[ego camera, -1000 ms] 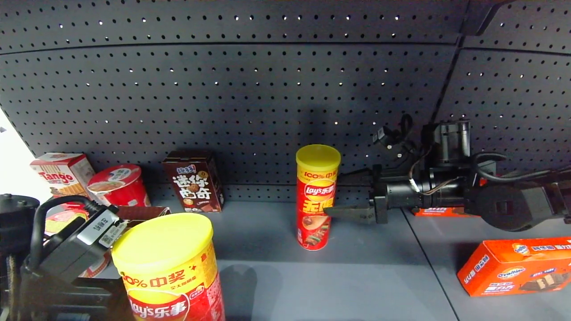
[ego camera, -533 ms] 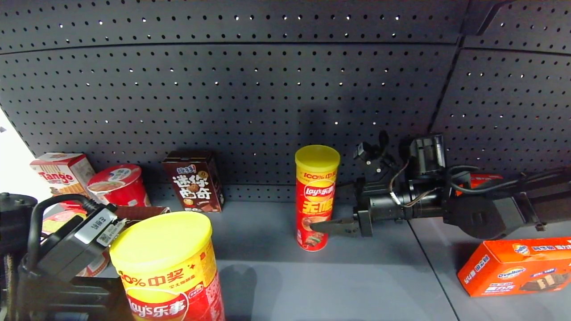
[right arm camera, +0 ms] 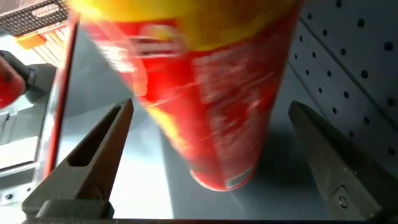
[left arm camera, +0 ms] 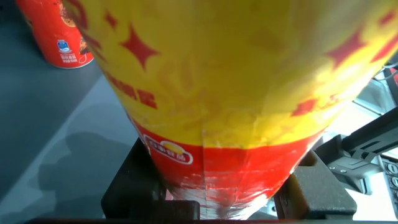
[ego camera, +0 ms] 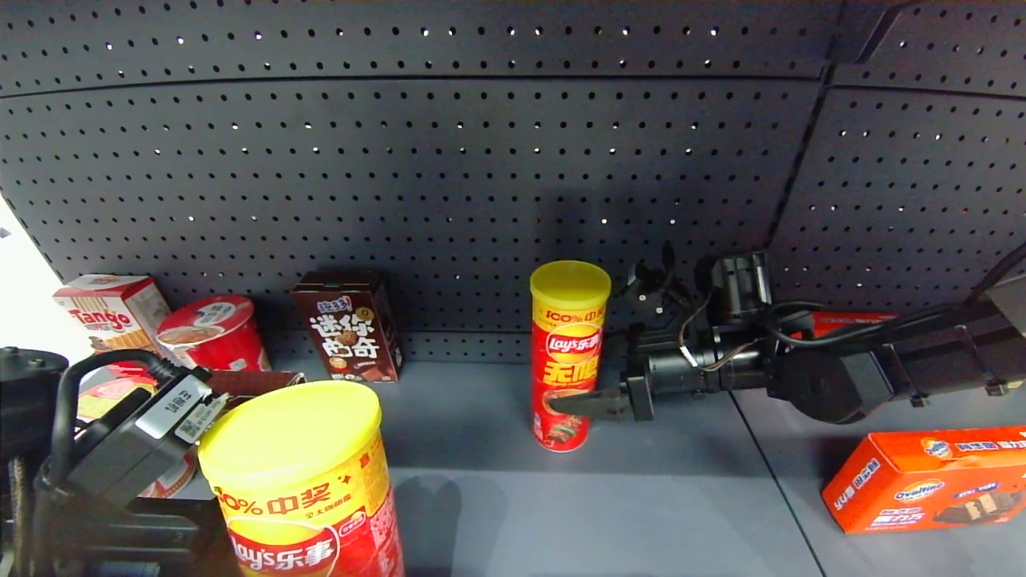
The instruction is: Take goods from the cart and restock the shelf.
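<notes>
The held chip can (ego camera: pixel 309 489) and the standing chip can (ego camera: pixel 569 357) looked shiny and smooth, each with a yellow plastic lid (ego camera: pixel 570 282). The shelf (ego camera: pixel 657 497) was dull grey metal. The orange box (ego camera: pixel 930 481) was glossy card.

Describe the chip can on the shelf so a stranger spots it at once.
On the grey shelf under the black pegboard, right of the brown box, stands a red can with a yellow lid. Its twin is held in the left claw; this one has the open right claw around it.

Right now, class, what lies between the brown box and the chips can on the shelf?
Nothing: the head view shows bare shelf between brown box and chips can.
</notes>
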